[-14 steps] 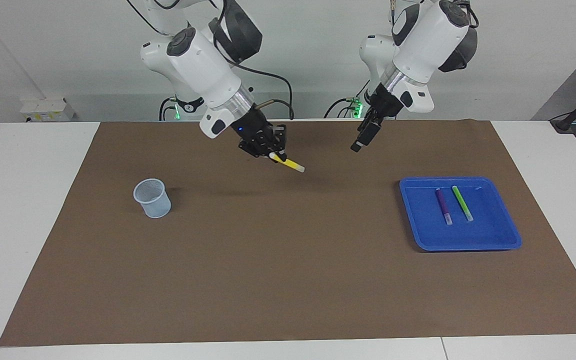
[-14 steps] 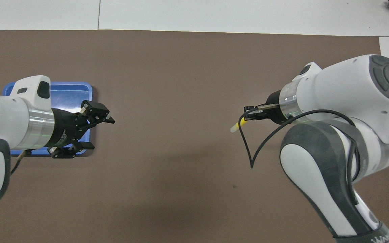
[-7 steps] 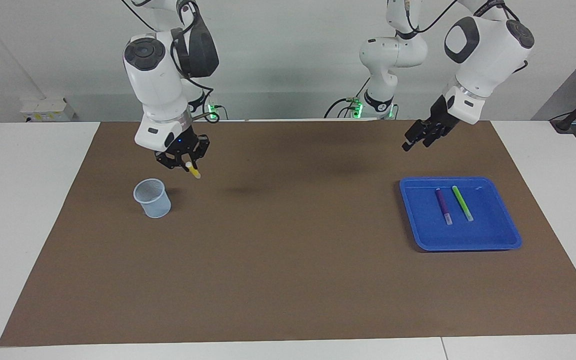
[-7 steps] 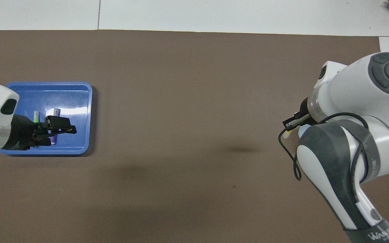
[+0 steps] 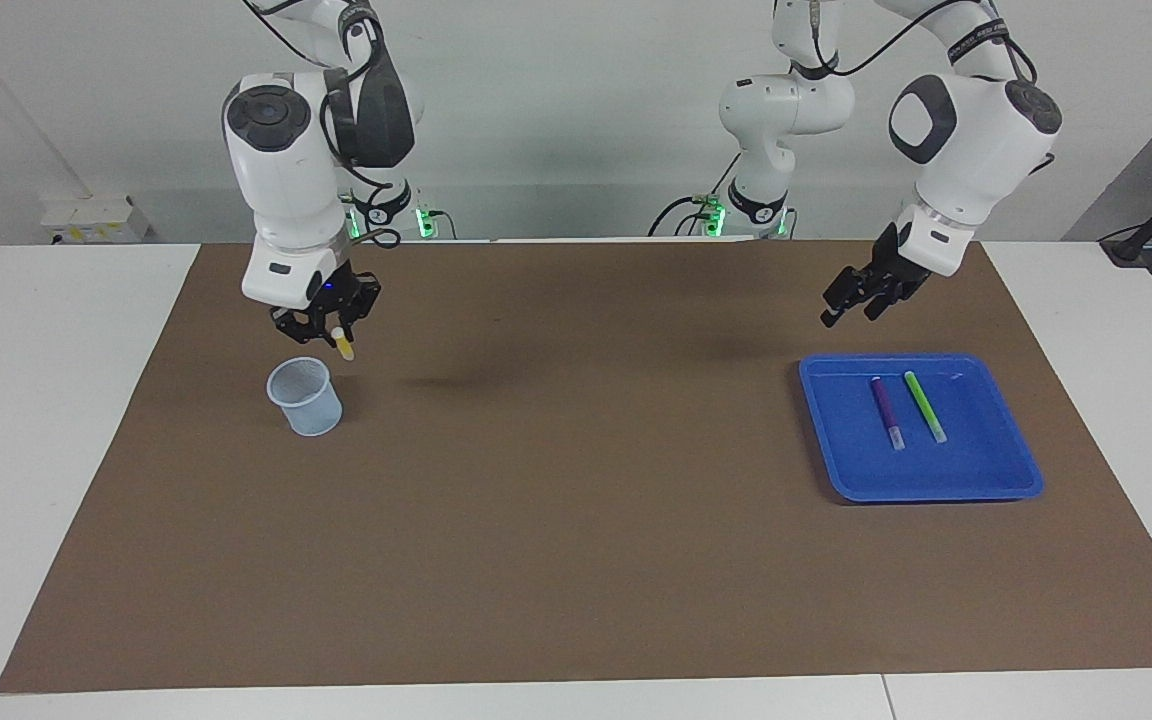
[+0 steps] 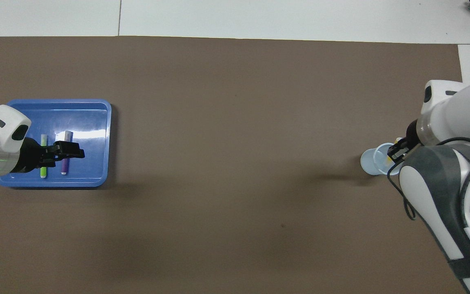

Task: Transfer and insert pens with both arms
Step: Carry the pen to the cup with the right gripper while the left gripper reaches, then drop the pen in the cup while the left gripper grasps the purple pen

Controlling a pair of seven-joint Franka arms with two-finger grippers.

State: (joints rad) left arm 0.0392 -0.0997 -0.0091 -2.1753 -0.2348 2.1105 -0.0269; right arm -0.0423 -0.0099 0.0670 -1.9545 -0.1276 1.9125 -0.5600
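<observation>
The right tool grips the slim yellow pen above the round plastic cup, perhaps just off its rim. The left tool hangs open above the glossy blue tray, where the purple pen and green pen lie, green at purple's 3 o'clock in the facing view.

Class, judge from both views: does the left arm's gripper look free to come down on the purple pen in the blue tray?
Probably yes. The left gripper hangs open and empty above the blue tray; the purple pen lies uncovered, apart from the green pen.

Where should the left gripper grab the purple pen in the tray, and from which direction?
Take the purple pen mid-barrel, coming straight down. It lies flat in the blue tray, beside but apart from the green pen, so fingers likely fit either side of its width. The left gripper hangs open over the tray.
</observation>
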